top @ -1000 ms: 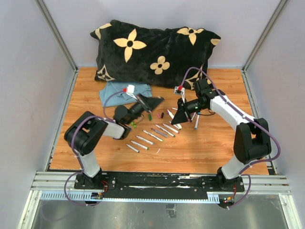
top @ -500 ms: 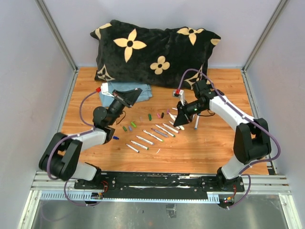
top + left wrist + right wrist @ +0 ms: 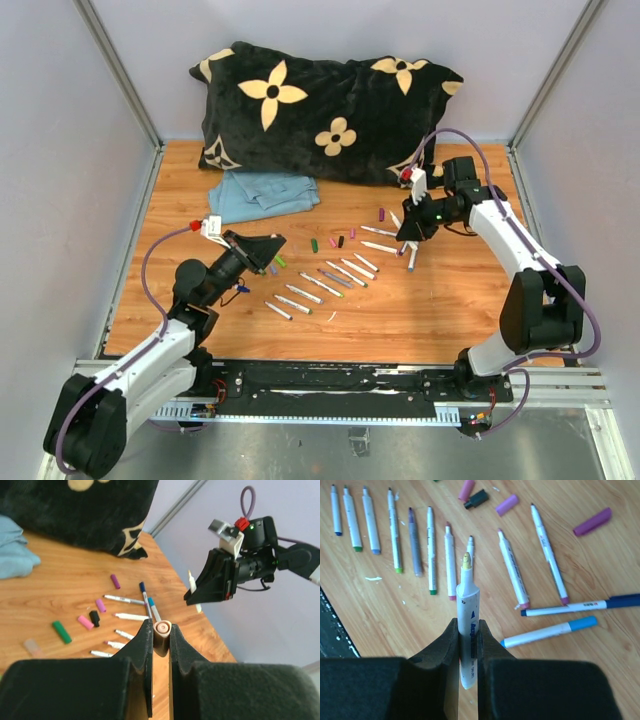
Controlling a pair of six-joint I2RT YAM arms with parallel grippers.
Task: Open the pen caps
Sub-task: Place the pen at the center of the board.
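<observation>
My left gripper (image 3: 277, 243) (image 3: 161, 631) is shut on a small tan pen cap (image 3: 163, 633), held above the left part of the table. My right gripper (image 3: 406, 232) (image 3: 468, 630) is shut on an uncapped white pen (image 3: 469, 630) with a yellow tip, held above the right end of the pens. Loose pen caps lie on the wood between them: green (image 3: 314, 244) (image 3: 62, 631), pink (image 3: 85, 622), black (image 3: 341, 241) (image 3: 477, 499) and purple (image 3: 381, 214) (image 3: 592, 521). Two pens near the right gripper wear a dark blue cap (image 3: 625, 601) and a light blue cap (image 3: 582, 623).
A row of uncapped white and grey pens (image 3: 320, 285) (image 3: 395, 530) lies mid-table. A black pillow with tan flowers (image 3: 320, 110) fills the back. A folded blue cloth (image 3: 262, 192) lies at back left. Grey walls enclose the table.
The two grippers were close together over the pens; now they are apart. My left arm has drawn back left and toward me with the cap. My right arm has moved right with the pen.
</observation>
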